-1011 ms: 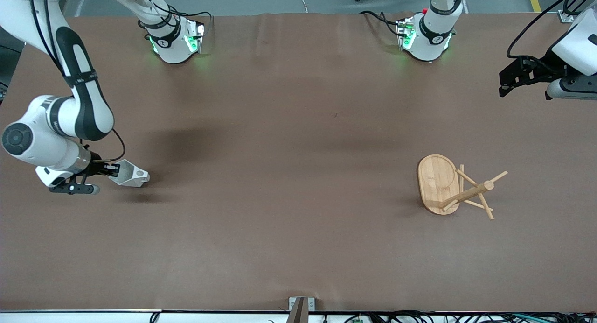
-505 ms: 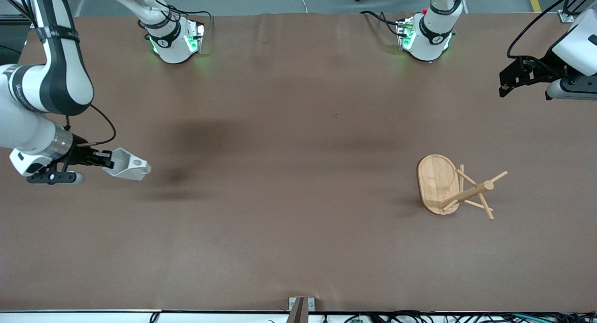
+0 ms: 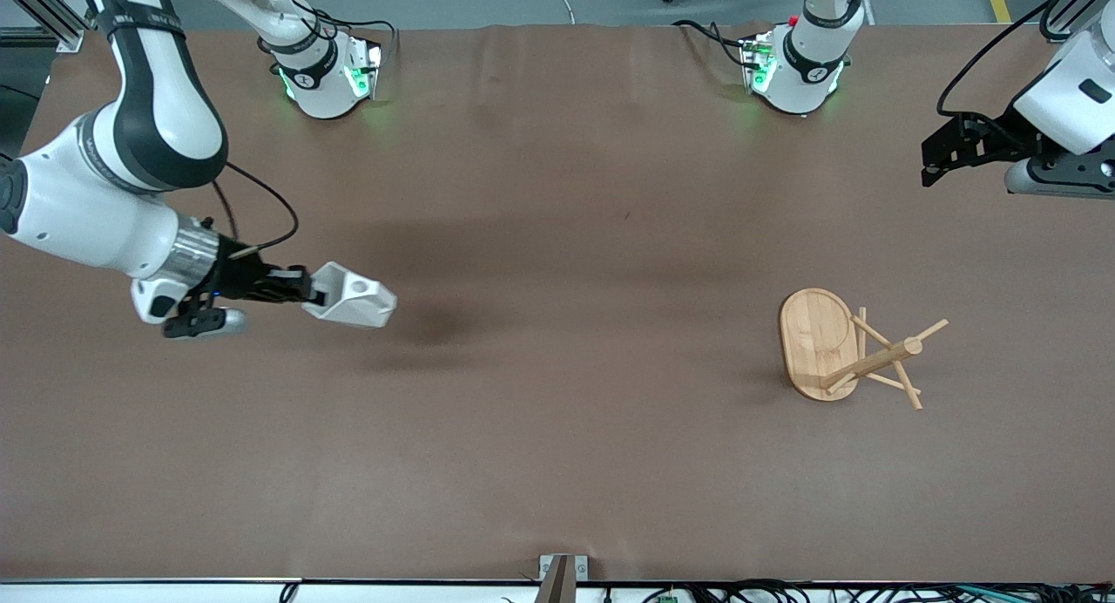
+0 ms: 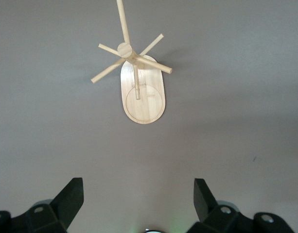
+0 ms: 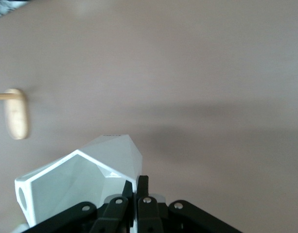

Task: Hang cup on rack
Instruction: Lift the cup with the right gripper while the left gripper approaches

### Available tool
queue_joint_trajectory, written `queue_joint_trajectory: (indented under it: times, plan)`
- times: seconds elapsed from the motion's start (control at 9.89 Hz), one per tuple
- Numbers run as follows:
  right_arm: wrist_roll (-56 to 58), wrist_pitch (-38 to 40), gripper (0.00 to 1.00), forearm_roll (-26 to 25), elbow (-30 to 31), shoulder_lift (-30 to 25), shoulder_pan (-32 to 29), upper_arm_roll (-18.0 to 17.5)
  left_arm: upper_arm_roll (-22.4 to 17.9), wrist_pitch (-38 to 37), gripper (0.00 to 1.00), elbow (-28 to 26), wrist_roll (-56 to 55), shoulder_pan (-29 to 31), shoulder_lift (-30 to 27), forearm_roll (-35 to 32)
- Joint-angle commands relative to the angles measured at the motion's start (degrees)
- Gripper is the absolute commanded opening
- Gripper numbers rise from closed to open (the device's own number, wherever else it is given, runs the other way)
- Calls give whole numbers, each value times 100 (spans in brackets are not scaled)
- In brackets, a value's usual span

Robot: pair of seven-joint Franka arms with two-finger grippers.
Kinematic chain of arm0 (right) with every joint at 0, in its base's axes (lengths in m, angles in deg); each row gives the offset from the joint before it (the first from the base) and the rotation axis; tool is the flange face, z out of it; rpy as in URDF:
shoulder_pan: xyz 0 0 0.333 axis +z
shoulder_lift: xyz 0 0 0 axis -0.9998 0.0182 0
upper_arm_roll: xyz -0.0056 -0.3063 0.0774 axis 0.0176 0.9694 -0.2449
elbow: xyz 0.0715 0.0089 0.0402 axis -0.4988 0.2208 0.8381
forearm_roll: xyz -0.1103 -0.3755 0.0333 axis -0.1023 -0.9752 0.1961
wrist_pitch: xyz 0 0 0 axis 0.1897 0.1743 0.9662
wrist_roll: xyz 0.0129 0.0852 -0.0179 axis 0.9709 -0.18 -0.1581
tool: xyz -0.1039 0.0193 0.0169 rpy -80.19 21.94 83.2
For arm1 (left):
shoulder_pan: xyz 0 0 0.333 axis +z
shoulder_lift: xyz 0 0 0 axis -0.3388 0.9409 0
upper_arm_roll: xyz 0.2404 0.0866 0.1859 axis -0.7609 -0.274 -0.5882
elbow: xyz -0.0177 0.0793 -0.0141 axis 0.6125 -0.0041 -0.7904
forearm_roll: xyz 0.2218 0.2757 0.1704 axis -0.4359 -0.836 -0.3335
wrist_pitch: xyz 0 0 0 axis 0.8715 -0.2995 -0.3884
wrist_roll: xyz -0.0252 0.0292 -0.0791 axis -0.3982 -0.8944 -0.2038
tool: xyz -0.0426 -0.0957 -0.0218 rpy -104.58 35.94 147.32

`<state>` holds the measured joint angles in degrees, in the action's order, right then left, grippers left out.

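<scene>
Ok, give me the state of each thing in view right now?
Cup: clamped by its rim in the right gripper, lying sideways in the air above the table.
Rack: upright on the table toward the left arm's end, pegs bare.
Right gripper: shut on the cup.
Left gripper: open, holding nothing, rack in its view.

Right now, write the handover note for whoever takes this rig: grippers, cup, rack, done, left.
Right gripper: shut on the cup, carrying it in the air over the table at the right arm's end.
Left gripper: open, holding nothing, waiting up over the left arm's end of the table; the rack shows below it in the left wrist view.
Rack: stands upright on its oval base toward the left arm's end, every peg bare.
Done: cup grasped and lifted.
Left: carry the cup across to the rack, slip its handle hole over a peg, release.
</scene>
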<state>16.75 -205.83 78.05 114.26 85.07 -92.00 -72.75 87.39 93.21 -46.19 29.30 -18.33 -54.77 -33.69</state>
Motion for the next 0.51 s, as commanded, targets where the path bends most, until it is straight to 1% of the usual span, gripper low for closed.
queue_joint_trajectory:
  times: [0.0, 0.1, 0.2, 0.3, 0.4]
  plan:
    - [19, 29, 0, 1115, -36, -46, -65, -418, 270, -74, 100, 43, 13, -59, 256, 60]
    - [19, 29, 0, 1825, -106, -29, 5, -533, 428, -74, 100, 43, 66, -112, 282, 208]
    - [19, 29, 0, 2406, -246, 50, 145, -587, 621, -48, 100, 43, 223, -121, 291, 453]
    - [10, 29, 0, 2856, -430, 251, 198, -744, 963, 170, 100, 43, 485, -156, 352, 482]
    - [10, 20, 0, 3147, -597, 523, 242, -919, 1305, 494, 100, 52, 558, -182, 379, 474]
